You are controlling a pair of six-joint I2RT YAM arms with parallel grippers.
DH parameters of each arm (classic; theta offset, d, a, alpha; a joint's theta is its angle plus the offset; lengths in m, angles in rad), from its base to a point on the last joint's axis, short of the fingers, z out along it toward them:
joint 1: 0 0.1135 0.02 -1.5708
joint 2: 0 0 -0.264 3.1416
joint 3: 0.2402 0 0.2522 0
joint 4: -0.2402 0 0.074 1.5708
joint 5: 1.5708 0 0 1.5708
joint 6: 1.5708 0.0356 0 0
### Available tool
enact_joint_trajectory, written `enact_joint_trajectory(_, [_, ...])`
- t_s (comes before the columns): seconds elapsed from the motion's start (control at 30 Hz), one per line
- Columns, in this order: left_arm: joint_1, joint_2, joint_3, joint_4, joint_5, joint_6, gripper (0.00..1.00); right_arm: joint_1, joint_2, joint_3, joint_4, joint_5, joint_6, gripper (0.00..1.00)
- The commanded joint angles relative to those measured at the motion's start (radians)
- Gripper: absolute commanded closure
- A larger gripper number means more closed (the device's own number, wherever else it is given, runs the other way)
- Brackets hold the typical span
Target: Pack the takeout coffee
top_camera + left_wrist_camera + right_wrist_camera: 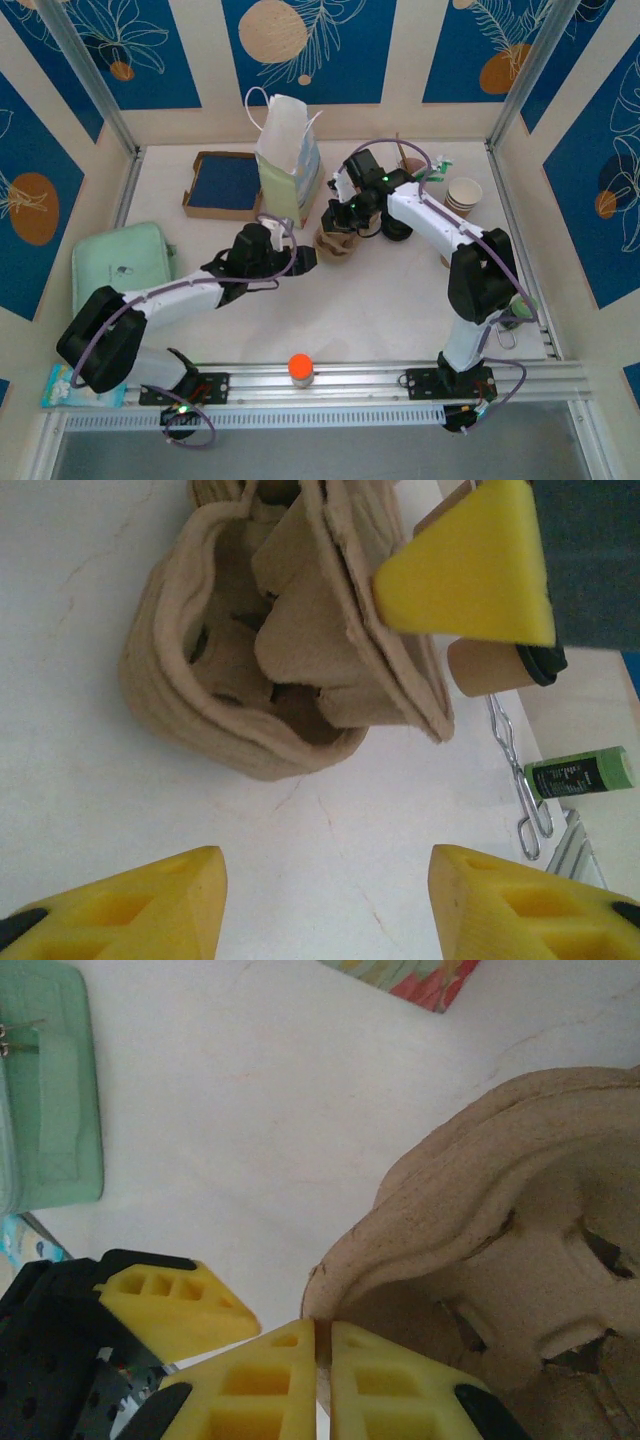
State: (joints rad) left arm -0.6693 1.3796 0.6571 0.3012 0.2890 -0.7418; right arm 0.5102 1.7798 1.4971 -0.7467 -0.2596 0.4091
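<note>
Pulp carrier (260, 670) empty, right hand (322, 1335) pinching its rim, left hand (325, 868) spread

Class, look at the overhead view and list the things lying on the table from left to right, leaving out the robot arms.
green pouch → flat box → paper bag → stack of paper cups

The right gripper (322, 1345) has its two yellow fingers pressed together on the thin rim of a moulded pulp cup carrier (500, 1210), which is held tipped above the white table (250, 1090); another yellow finger (175, 1305) on a black mount sits just beside it at lower left; a mint-green zipped pouch (50, 1090) lies at the upper left; a floral-printed edge (410, 975) crosses the top
</note>
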Motion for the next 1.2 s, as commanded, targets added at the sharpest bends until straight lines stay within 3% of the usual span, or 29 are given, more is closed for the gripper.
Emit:
enact_joint_trajectory(0.0, [0.013,0.020,0.040,0.065,0.032,0.016,0.46,-0.005,-0.053,-0.019,0.014,-0.073,0.017,0.91])
enact_joint_trajectory(0.43, [0.025,0.077,0.050,0.164,0.059,-0.014,0.55,-0.016,-0.088,-0.060,0.038,-0.121,0.027,0.92])
enact_joint_trajectory(1.17, [0.036,0.075,0.067,0.197,0.042,-0.023,0.56,-0.030,-0.120,-0.105,0.073,-0.184,0.047,0.92])
